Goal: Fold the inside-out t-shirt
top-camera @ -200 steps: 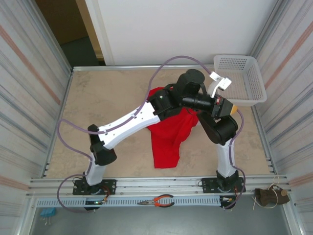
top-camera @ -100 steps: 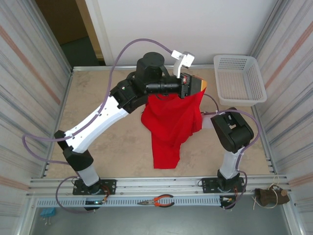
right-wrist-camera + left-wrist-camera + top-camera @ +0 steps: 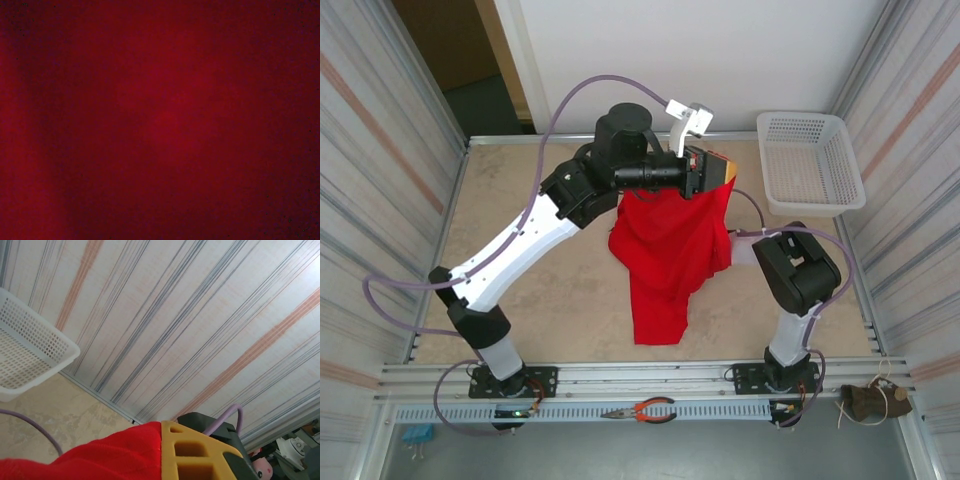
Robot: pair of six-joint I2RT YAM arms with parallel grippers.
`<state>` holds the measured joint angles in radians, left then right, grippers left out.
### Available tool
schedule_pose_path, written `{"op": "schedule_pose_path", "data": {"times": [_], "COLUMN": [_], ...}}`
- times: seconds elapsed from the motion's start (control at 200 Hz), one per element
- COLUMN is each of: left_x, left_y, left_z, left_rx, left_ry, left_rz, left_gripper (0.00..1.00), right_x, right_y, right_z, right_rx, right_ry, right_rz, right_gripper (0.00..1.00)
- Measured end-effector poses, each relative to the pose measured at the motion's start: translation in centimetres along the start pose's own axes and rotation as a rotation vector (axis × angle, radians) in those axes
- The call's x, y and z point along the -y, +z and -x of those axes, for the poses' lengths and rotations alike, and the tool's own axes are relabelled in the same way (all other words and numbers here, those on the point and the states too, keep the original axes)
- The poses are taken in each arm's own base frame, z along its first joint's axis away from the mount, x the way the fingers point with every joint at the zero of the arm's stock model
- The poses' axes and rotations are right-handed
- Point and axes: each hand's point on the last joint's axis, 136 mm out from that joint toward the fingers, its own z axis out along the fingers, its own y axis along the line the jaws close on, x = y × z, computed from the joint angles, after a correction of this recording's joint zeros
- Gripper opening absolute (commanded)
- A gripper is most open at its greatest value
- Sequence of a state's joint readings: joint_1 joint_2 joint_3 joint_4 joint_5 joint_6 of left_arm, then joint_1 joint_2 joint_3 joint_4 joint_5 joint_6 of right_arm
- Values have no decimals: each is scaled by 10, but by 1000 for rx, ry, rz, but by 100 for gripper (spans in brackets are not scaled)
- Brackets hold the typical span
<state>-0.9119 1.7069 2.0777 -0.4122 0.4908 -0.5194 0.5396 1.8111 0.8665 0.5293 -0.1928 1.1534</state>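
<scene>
Red inside-out t-shirt [image 3: 670,250] dangling from left pincer [image 3: 720,172] pressed shut on its top edge, arm [image 3: 530,240] stretched high; right pincer's state impossible to tell.

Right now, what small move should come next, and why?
Probably the left hand should lift a bit higher: it is shut on the t-shirt, which hangs bunched from that one pinch with its lower end lying on the table.

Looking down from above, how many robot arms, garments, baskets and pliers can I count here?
Robot arms: 2
Red t-shirt: 1
White basket: 1
Pliers: 1
Total: 5
</scene>
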Motion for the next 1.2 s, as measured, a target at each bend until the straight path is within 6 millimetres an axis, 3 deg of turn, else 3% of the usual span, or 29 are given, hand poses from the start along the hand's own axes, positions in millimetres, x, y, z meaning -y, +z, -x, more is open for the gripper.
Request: {"op": "schedule_pose_path", "data": {"times": [0.195, 0.421, 0.631, 0.731, 0.912, 1.067, 1.197], "left_x": [-10, -14, -20, -27, -28, -3, 15], "left_y": [-11, -4, 19, 31, 45, 54, 74], "left_z": [14, 26, 35, 33, 24, 9, -10], "left_rx": [1, -17, -45, -68, -118, -171, -222], "left_ry": [-5, -16, -88, -158, -289, -345, -387], "left_rz": [-15, -47, -122, -158, -217, -265, -303], "left_gripper": [0, 0, 0, 0, 0, 0, 0], "right_x": [-20, -30, -50, -52, -53, -66, -77], "right_y": [-10, -8, 17, 35, 66, 87, 101], "right_z": [-20, -59, -98, -107, -103, -85, -63], "right_rx": [-72, -163, -229, -230, -200, -143, -74], "right_ry": [-135, -210, -245, -225, -169, -115, -55], "right_rz": [36, 41, 64, 64, 76, 134, 189], "right_gripper": [57, 52, 53, 52, 48, 48, 55]}}
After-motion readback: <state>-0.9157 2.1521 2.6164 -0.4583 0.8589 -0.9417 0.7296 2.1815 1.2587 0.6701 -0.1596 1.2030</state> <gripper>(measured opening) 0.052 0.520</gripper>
